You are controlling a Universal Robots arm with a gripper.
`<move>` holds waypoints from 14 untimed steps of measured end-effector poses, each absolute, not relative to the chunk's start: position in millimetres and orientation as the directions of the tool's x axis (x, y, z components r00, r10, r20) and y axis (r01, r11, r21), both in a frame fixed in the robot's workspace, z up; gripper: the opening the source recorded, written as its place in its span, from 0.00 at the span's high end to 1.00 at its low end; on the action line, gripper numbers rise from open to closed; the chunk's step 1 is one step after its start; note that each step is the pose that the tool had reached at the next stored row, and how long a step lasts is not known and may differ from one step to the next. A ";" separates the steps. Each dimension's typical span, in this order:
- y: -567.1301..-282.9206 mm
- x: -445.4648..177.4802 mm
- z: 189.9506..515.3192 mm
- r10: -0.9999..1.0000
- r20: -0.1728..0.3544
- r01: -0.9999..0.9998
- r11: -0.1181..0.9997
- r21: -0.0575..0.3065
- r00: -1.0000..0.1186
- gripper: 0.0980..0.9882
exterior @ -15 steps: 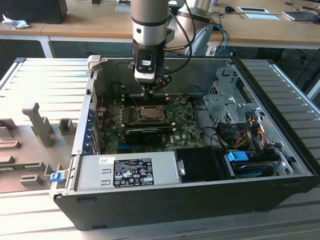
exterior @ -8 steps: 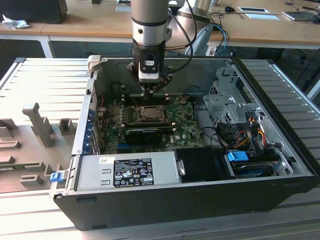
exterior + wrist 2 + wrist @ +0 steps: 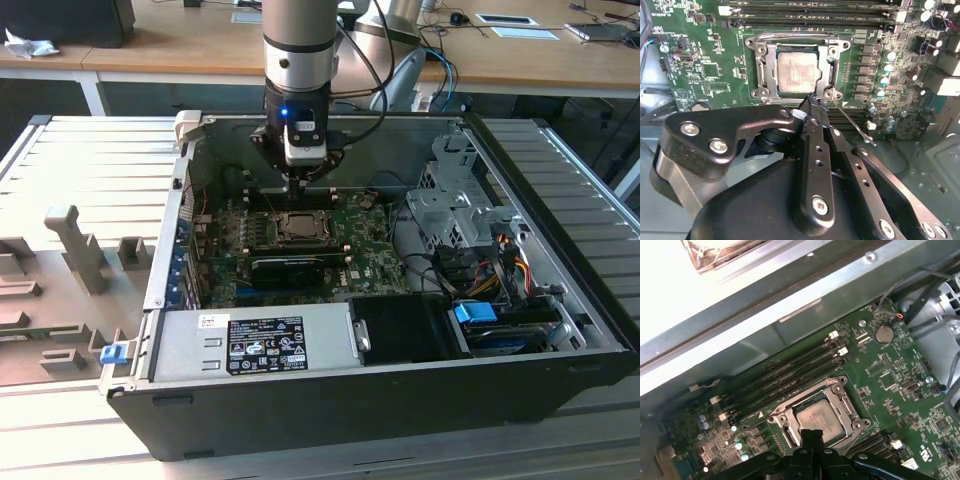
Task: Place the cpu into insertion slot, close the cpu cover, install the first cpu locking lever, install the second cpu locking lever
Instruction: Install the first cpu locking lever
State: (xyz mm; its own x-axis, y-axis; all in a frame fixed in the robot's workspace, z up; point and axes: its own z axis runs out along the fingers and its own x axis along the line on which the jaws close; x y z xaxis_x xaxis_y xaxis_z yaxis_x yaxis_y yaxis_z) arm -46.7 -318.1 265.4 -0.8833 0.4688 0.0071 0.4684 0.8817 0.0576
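The open case [image 3: 350, 410] holds the green board [image 3: 370, 258]. The gripper [image 3: 812, 100] hangs low over it, jaws pinched together with nothing seen between them, tips at the edge of the slot [image 3: 300, 228]. The cover [image 3: 832, 70] lies flat, framing the cpu [image 3: 797, 72] seated in the slot. A thin lever [image 3: 855, 125] angles out beside the tips.

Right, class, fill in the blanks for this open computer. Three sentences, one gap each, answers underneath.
1. The cpu sits on a circuit board coloured ___.
2. The cpu cover is a metal frame, and the cpu shows through its square ___.
3. The tool is at the cover's edge and its fingers are ___.
Missing words: green; window; shut.
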 end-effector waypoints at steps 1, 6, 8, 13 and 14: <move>-318.1 -46.7 265.4 0.456 0.007 0.455 0.888 0.058 -0.890 0.99; -318.1 -46.7 265.4 0.406 0.007 0.406 0.912 0.058 -0.914 0.99; -318.1 -46.7 265.4 0.389 0.007 0.389 0.920 0.057 -0.921 0.99; -318.1 -46.7 265.4 0.339 0.007 0.339 0.939 0.057 -0.941 0.99; -318.1 -46.7 265.4 0.327 0.007 0.326 0.943 0.058 -0.945 0.99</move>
